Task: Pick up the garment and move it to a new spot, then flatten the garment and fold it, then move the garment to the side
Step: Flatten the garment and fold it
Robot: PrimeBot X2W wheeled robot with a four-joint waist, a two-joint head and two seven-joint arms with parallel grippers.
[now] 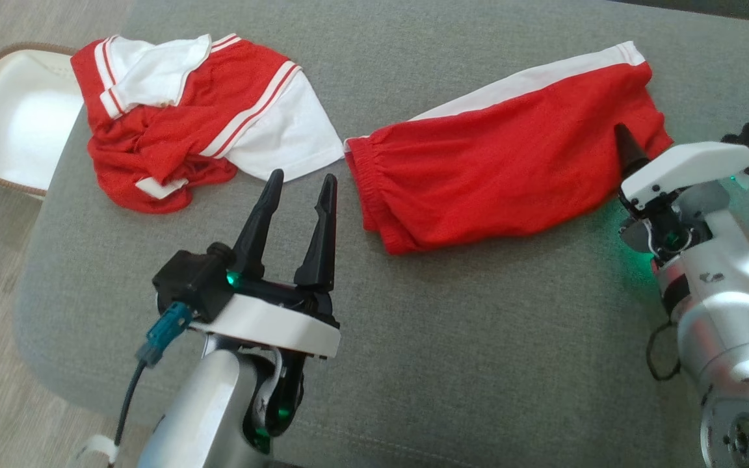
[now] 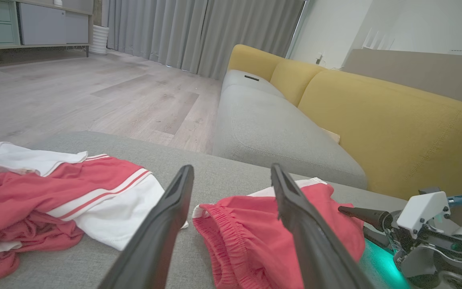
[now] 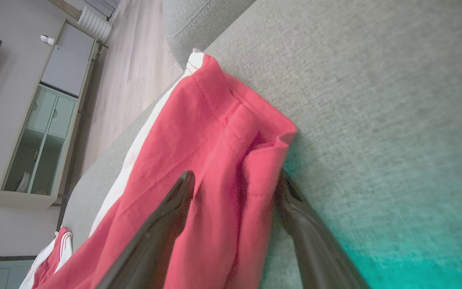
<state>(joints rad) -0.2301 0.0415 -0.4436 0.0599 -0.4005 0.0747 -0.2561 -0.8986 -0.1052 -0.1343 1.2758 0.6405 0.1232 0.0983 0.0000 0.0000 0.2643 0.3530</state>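
Right pincer [image 3: 234, 178] straddles red shorts [image 3: 199, 132] at hem.

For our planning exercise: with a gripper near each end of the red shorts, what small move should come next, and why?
Probably shut the right gripper on the red shorts' hem: its open fingers straddle that fold, while the left gripper hovers open beside the waistband.

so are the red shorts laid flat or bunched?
Mostly flat: shorts lie stretched out on the cushion, waistband gathered.

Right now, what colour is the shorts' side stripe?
White stripe on red shorts; best in head view.
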